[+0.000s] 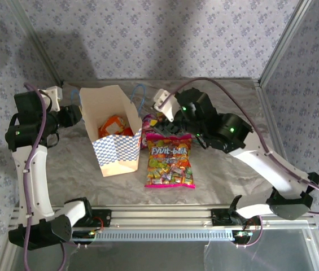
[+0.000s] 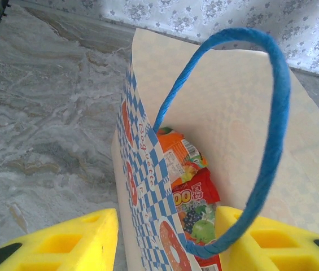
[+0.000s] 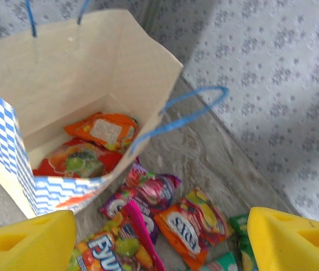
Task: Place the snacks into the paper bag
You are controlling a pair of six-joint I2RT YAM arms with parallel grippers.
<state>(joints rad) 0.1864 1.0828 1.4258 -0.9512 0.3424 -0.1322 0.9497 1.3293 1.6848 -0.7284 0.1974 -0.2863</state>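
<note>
Two packets (image 3: 103, 130) in paper bag (image 3: 80, 62), L fingers (image 2: 63, 243) astride its rim, grip unclear, R fingers (image 3: 23, 243) open

Table (image 1: 227, 164): grey marble-look sheet, creased, some glare at the back right. Same surface in the left wrist view (image 2: 46, 113). Wallpaper (image 1: 176, 34) at the back and both sides is pale lilac with a small floral print, also seen from the right wrist (image 3: 272, 84). Metal post (image 1: 280, 48) leans at the back right corner. Slotted aluminium rail (image 1: 159, 217) runs along the near edge, with a clear panel (image 1: 148, 254) below it.
</note>
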